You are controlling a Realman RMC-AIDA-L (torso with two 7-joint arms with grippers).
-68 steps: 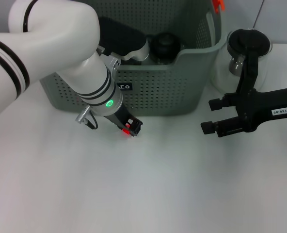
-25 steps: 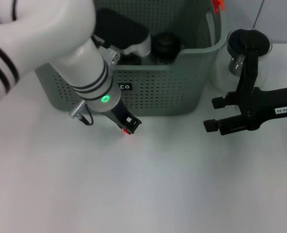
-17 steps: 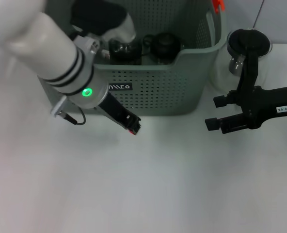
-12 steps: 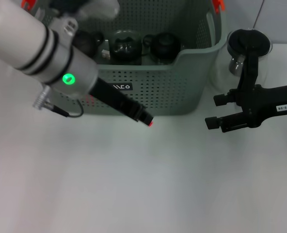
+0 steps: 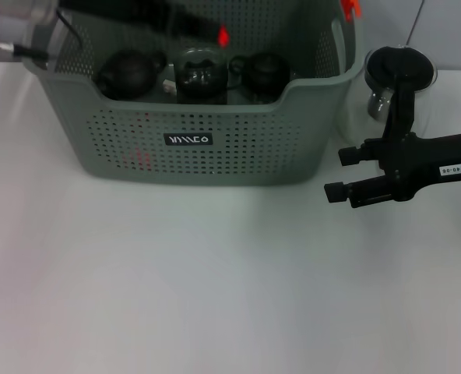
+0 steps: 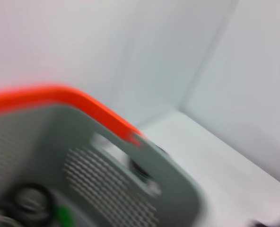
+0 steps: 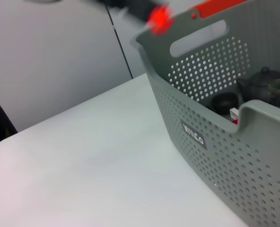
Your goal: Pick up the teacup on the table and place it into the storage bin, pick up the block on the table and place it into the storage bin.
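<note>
Left gripper (image 5: 215, 33) above the storage bin (image 5: 215, 148) seemingly grips something red; right gripper (image 5: 341, 173) gapes.

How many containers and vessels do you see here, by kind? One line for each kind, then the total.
Storage bin: 1
Teapots inside the bin: 3
Glass pitcher beside the bin: 1
Total: 5
</note>
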